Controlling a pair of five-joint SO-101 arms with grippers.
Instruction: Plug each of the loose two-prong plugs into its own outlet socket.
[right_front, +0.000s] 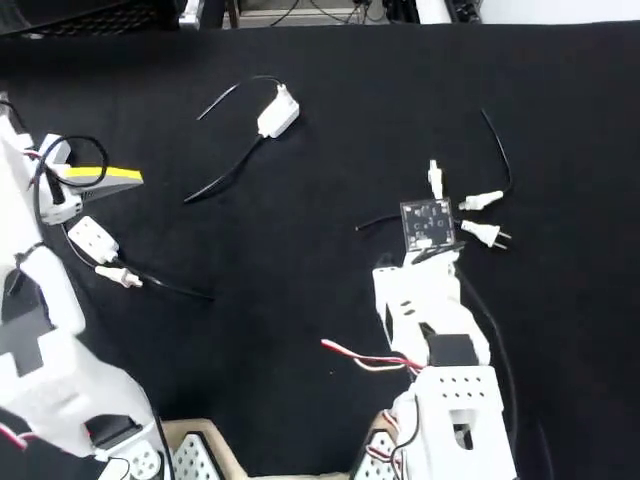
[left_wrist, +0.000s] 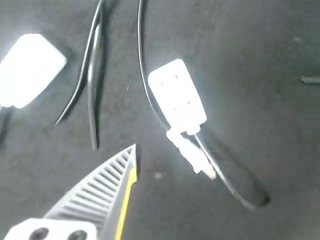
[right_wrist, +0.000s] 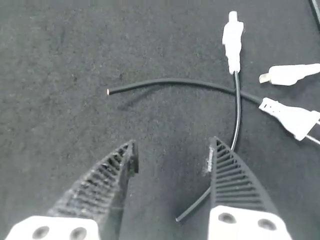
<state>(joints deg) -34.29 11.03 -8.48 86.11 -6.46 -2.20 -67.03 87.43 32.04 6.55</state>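
Downward, right pincer (right_wrist: 173, 147) half open over table (right_wrist: 60, 60); plugs (right_wrist: 295, 117) just beyond

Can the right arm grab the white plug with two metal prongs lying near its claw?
Probably yes. The right gripper is open, and the two-prong plug lies free beside it with nothing on top. A thin black cord runs close by and might get nudged.

The table (right_front: 330, 90) is covered by a matte black cloth (right_front: 330, 300) that reaches the left and right edges of the high view. Beyond the far edge lies a pale surface (right_front: 560, 10) with dark cables (right_front: 310, 10) on it. A tan board (right_front: 215, 445) shows at the near edge. Lighting is even.
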